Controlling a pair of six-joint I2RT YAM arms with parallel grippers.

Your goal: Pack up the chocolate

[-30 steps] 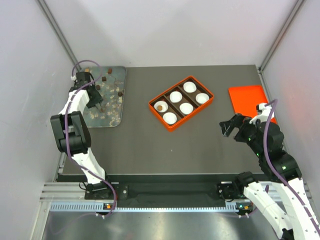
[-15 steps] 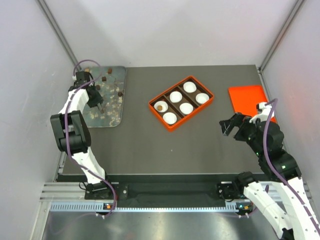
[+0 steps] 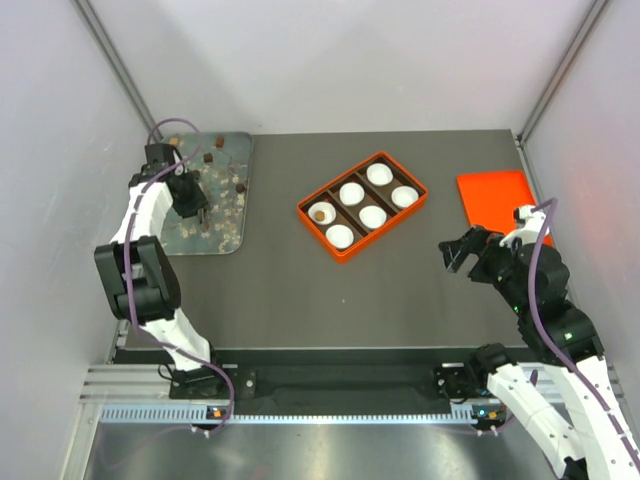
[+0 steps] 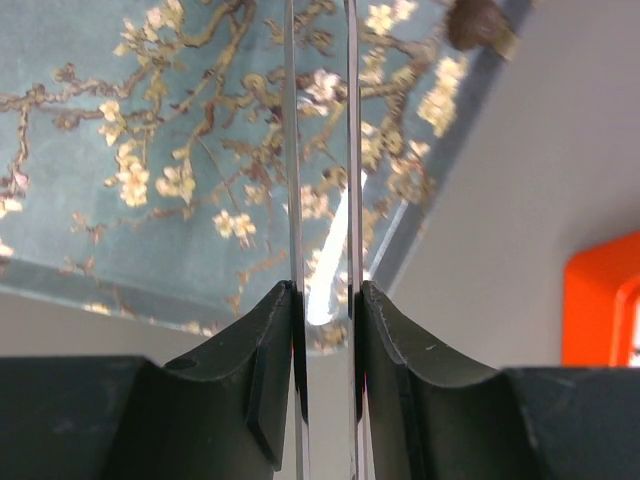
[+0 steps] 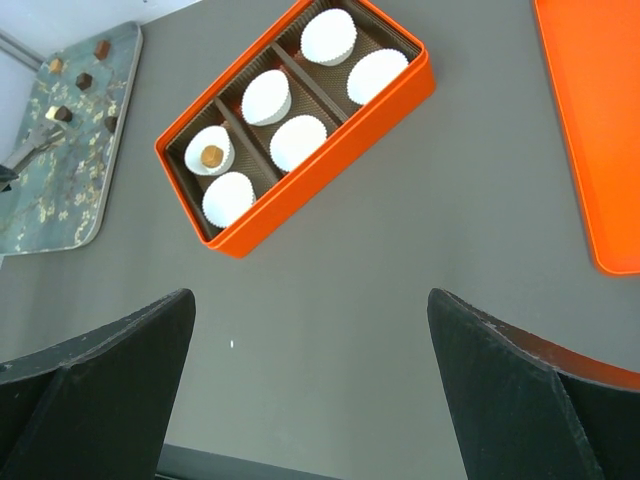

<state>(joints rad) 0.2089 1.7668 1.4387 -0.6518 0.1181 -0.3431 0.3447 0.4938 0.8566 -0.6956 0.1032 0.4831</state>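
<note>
Several small dark chocolate lumps lie on a blue floral tray at the far left. My left gripper hangs over that tray, shut on thin metal tongs. Both blades run up out of the left wrist view, so their tips are hidden there. One brown chocolate sits near the tray's edge. An orange box mid-table holds white paper cups. One cup has a tan chocolate in it. My right gripper hovers open over bare table at the right.
An orange lid lies flat at the far right, beyond my right gripper. Grey walls and slanted metal posts close in the table on the left, right and back.
The left jaws have squeezed the tongs narrower, and the left arm has shifted slightly over the tray. The right arm has stayed still.
</note>
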